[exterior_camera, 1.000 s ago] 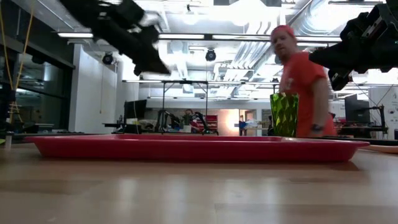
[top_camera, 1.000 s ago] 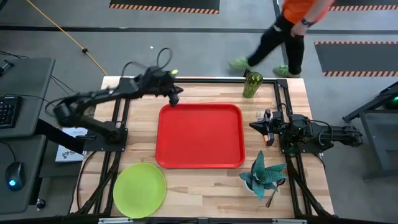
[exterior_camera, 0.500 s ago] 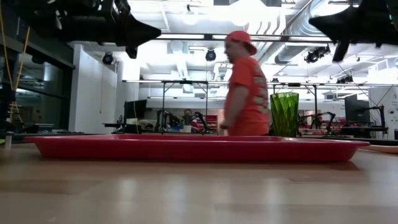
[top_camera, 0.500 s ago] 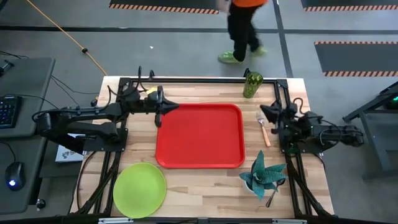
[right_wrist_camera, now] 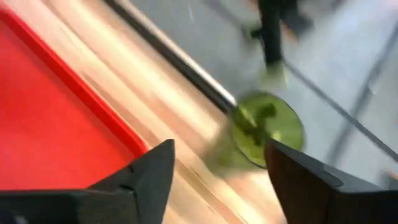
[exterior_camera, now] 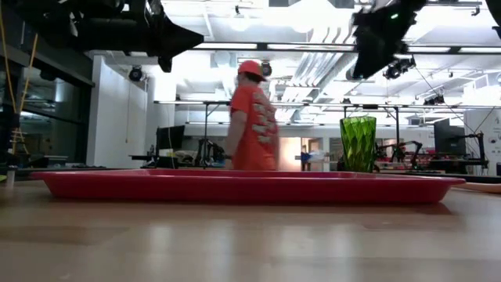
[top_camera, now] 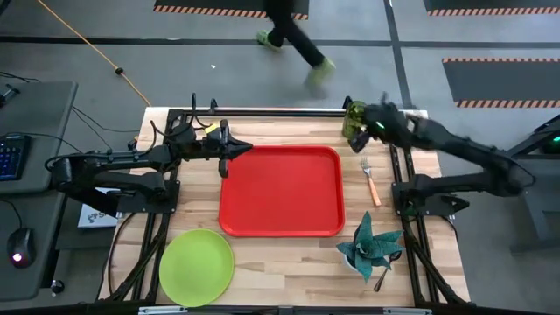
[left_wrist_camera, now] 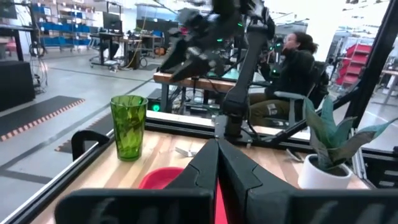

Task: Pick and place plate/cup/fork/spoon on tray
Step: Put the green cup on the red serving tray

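Note:
The red tray (top_camera: 280, 191) lies in the middle of the table. The lime-green plate (top_camera: 196, 267) lies flat near the front left corner. The green cup (top_camera: 354, 118) stands upright at the far edge, right of the tray, also in the low view (exterior_camera: 358, 143). The orange-handled fork (top_camera: 372, 184) lies on the wood right of the tray. A slim dark spoon (top_camera: 382, 278) lies by the potted plant. My right gripper (right_wrist_camera: 217, 168) is open, above and just short of the cup (right_wrist_camera: 267, 127). My left gripper (top_camera: 223, 157) is shut and hovers over the tray's far left corner.
A teal spiky plant in a white pot (top_camera: 369, 245) stands at the front right, beside the tray. Dark frame rails run along the table's left, right and far edges. A person (exterior_camera: 252, 117) walks past beyond the far edge.
My right gripper has swung from beside the fork toward the table's far edge, up to the cup. My left gripper has drawn back a little toward the table's left edge, turned level, then kept still. The person behind the table has walked toward the left.

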